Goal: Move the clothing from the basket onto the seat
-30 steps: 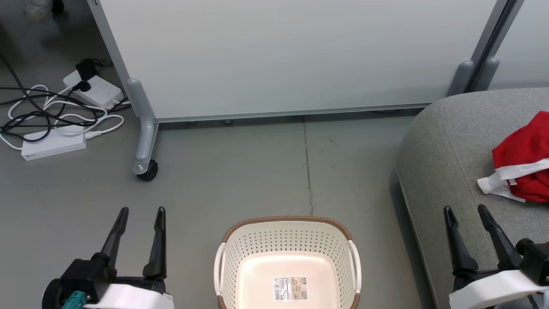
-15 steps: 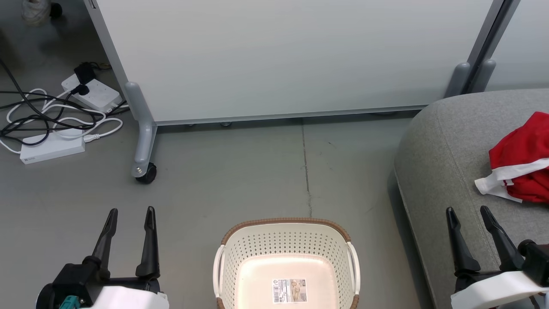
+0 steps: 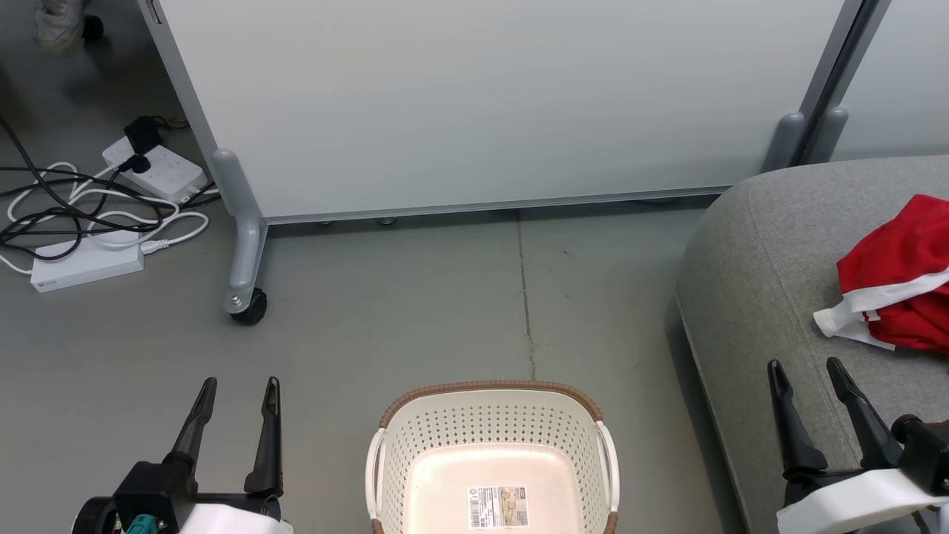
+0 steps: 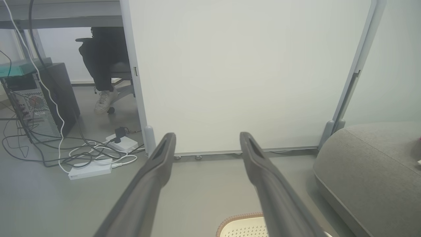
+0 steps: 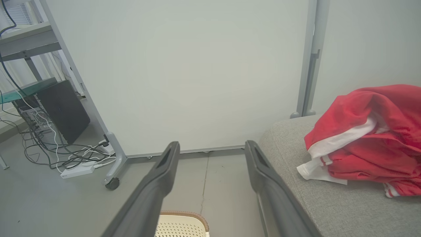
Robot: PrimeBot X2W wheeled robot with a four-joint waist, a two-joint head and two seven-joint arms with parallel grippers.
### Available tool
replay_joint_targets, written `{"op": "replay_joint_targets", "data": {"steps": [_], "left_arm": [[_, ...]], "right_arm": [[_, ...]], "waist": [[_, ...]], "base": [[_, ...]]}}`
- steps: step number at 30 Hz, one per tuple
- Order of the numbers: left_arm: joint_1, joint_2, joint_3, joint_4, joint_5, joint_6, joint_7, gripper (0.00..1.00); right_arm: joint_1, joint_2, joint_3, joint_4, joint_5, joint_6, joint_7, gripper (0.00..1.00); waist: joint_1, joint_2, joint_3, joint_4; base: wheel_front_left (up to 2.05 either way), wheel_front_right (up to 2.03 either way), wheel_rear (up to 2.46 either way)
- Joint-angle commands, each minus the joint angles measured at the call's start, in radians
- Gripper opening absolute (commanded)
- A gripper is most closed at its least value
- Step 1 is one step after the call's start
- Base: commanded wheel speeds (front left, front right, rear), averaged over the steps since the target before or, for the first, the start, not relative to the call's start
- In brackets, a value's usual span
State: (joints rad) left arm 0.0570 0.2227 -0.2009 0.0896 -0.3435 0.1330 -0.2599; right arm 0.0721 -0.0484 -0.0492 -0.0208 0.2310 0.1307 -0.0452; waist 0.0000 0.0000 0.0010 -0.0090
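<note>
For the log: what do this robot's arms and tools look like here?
Both the left tool and right tool have two long, tapering dark fingers on a black wrist block. Behind each sits a smooth white forearm shell. A small teal part shows at the left wrist.

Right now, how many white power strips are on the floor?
2. The far power strip lies by the partition leg, with a black plug in it. The near power strip lies left of the caster. Others may be hidden behind the partition.
</note>
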Motion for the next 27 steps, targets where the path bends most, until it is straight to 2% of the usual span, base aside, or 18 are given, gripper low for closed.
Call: {"op": "replay_joint_targets", "data": {"steps": [1, 20, 21, 24, 27], "left_arm": [[-0.011, 0.0, 0.007, 0.006, 0.007, -0.005, -0.003, 1.0], [-0.006, -0.022, 0.017, 0.05, 0.023, -0.01, -0.003, 1.0], [-0.001, -0.024, 0.013, 0.053, 0.019, -0.007, 0.0, 0.0], [0.013, -0.036, 0.005, 0.071, 0.014, -0.008, 0.004, 0.0], [0.017, -0.041, 0.0, 0.059, -0.039, -0.016, 0.003, 0.0]], "right_arm": [[0.0, -0.004, 0.001, -0.001, 0.001, 0.0, 0.001, 1.0], [-0.006, -0.004, 0.005, -0.001, 0.005, 0.0, 0.009, 1.0], [-0.001, 0.0, 0.005, 0.0, 0.0, 0.0, 0.005, 0.0], [0.007, 0.009, 0.003, 0.024, 0.005, 0.0, 0.007, 0.0], [0.0, 0.004, -0.02, 0.035, 0.067, 0.0, 0.034, 0.0]], "waist": [[0.0, 0.0, 0.0, 0.0], [0.0, 0.0, -0.011, 0.005], [0.0, 0.0, -0.012, 0.005], [0.0, 0.0, -0.012, 0.005], [0.0, 0.0, -0.012, 0.005]], "base": [[0.0, 0.0, 0.0], [0.0, 0.0, 0.0], [0.0, 0.0, 0.0], [0.0, 0.0, 0.0], [0.0, 0.0, 0.0]]}}
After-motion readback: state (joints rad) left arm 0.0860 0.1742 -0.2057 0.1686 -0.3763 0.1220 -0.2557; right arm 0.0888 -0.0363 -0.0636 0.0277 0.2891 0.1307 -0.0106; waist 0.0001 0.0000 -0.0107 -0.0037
